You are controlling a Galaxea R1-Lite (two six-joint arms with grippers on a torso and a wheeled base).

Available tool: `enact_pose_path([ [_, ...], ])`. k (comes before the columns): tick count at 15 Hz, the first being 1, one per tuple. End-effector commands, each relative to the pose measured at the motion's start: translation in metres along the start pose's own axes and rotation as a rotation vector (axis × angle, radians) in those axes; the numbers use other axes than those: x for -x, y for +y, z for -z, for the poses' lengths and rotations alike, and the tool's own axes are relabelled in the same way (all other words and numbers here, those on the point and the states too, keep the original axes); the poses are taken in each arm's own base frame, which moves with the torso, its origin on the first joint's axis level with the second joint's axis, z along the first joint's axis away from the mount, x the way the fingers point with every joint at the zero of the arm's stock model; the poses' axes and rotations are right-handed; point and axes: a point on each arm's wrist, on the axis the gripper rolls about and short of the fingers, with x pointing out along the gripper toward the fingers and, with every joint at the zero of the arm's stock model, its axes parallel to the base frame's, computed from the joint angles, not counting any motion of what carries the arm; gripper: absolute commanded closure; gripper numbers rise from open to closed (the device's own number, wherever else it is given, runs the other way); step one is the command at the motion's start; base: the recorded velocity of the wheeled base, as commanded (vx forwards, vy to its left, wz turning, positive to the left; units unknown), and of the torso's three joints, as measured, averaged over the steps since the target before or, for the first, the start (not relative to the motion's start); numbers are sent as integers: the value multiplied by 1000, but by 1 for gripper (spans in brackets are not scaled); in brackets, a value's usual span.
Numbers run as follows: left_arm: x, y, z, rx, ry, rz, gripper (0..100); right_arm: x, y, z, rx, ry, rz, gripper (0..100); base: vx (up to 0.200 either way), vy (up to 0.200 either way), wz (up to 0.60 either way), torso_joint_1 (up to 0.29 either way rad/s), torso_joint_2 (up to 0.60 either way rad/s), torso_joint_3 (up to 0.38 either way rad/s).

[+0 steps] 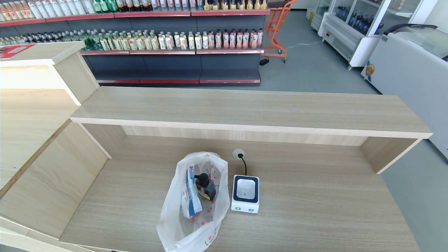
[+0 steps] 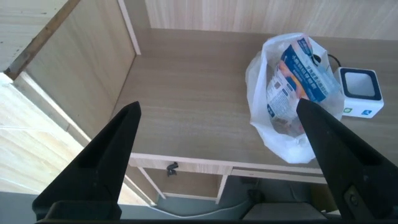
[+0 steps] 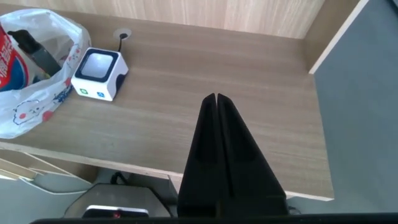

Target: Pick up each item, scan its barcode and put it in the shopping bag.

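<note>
A translucent white shopping bag (image 1: 190, 224) stands open on the wooden counter (image 1: 315, 206). Inside it lie a blue-and-white packet (image 1: 190, 192) and a dark pump bottle (image 1: 205, 186). Just right of the bag sits the white and blue barcode scanner (image 1: 245, 193), its cable running to a hole in the counter. My left gripper (image 2: 217, 124) hangs open with nothing in it, off the counter's front edge and to the left of the bag (image 2: 292, 93). My right gripper (image 3: 216, 99) is shut and empty, over the counter to the right of the scanner (image 3: 98, 73).
A raised wooden ledge (image 1: 245, 112) runs behind the counter, with side walls at both ends. Beyond stand shelves of bottles (image 1: 175, 40), an orange cart (image 1: 278, 28) and white freezers (image 1: 406, 63). Bare counter lies on both sides of the bag and scanner.
</note>
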Motion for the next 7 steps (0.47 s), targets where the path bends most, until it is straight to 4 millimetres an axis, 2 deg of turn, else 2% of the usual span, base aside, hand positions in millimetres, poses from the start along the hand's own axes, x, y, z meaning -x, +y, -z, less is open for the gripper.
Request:
enact_pose_path([
  [1,0,0,0,0,1,0,0,0,0,0,0,4,-1,100,0,0,0,0,0,0],
  [7,0,0,0,0,1,0,0,0,0,0,0,4,-3,100,0,0,0,0,0,0],
])
